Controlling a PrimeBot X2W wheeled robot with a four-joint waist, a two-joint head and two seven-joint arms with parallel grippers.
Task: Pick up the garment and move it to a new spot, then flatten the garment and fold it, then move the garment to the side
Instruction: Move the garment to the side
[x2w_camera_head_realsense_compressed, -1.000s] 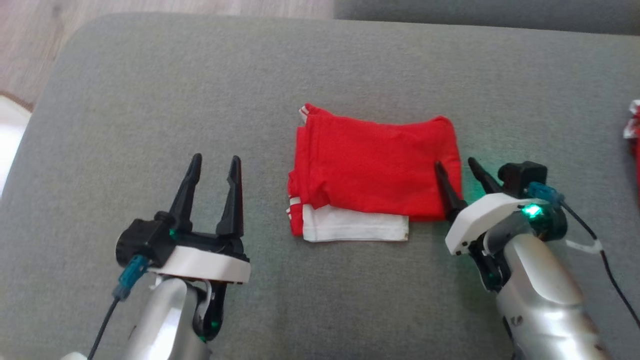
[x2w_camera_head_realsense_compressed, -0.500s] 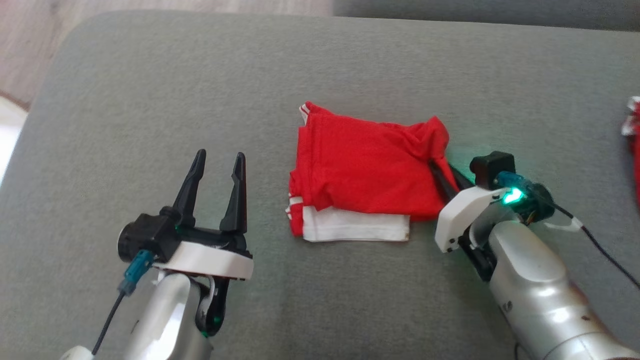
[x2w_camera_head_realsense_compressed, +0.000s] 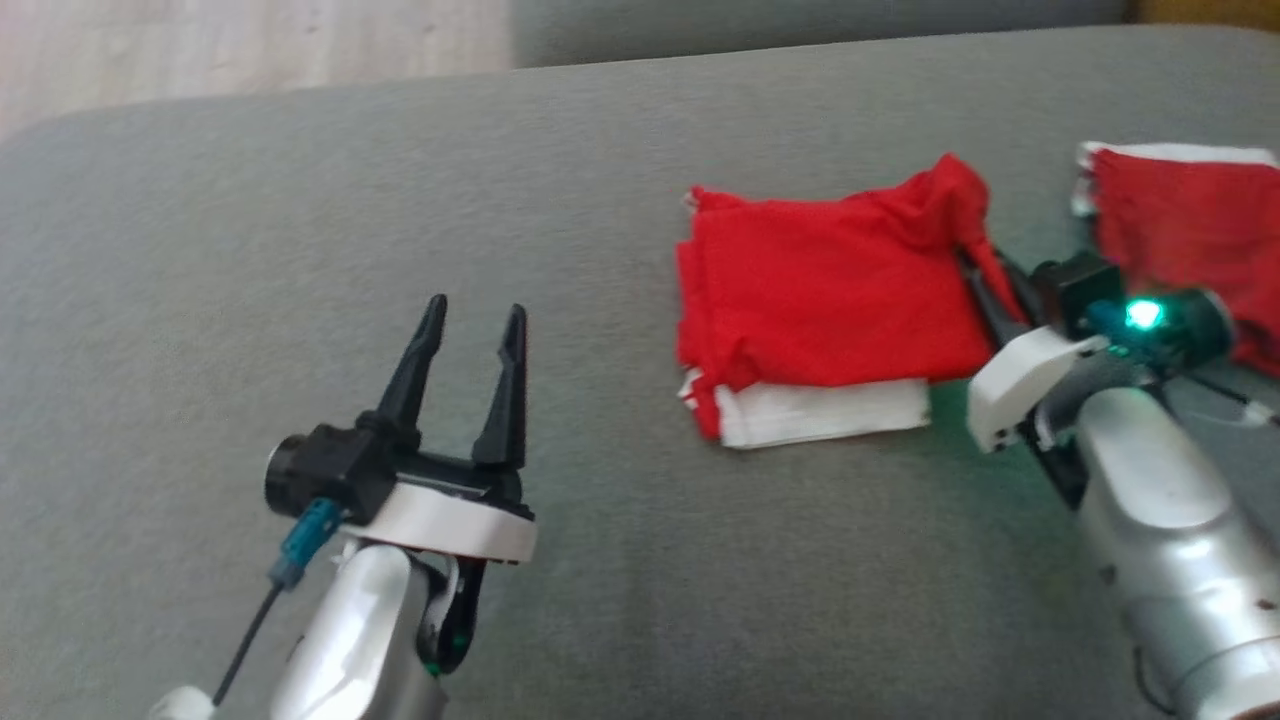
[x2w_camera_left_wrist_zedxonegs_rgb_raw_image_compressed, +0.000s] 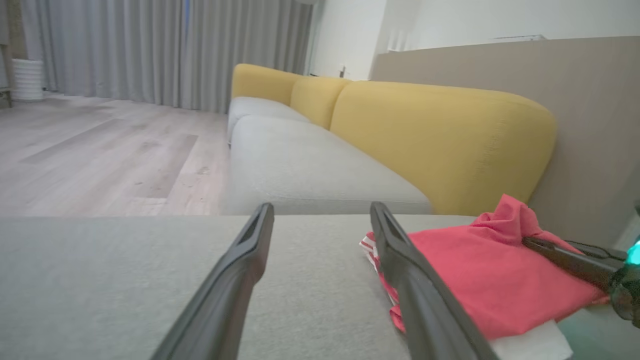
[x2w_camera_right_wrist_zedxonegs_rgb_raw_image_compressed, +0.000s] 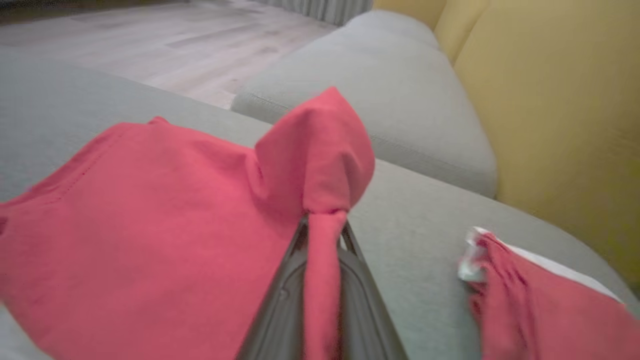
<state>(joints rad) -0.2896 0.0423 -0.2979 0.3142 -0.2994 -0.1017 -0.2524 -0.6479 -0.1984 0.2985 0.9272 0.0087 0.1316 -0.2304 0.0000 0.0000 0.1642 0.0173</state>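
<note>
Gripping the red garment (x2w_camera_head_realsense_compressed: 830, 300) by its far right corner, our right claw (x2w_camera_head_realsense_compressed: 980, 268) is clamped tight — our left claw (x2w_camera_head_realsense_compressed: 476, 306) gapes empty, well left.

Folded red-and-white garment (x2w_camera_head_realsense_compressed: 830, 310), corner bunched

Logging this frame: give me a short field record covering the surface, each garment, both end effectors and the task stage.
surface: grey cushion
target: folded garment, red with a white layer at its near edge; flat except its far right corner, which is bunched and raised
right end effector: shut on that raised corner
left end effector: open, holding nothing, left of the folded garment and apart from it
other item: second red-and-white garment, to the right on the cushion
stage: fold looks done; move to the side under way
</note>
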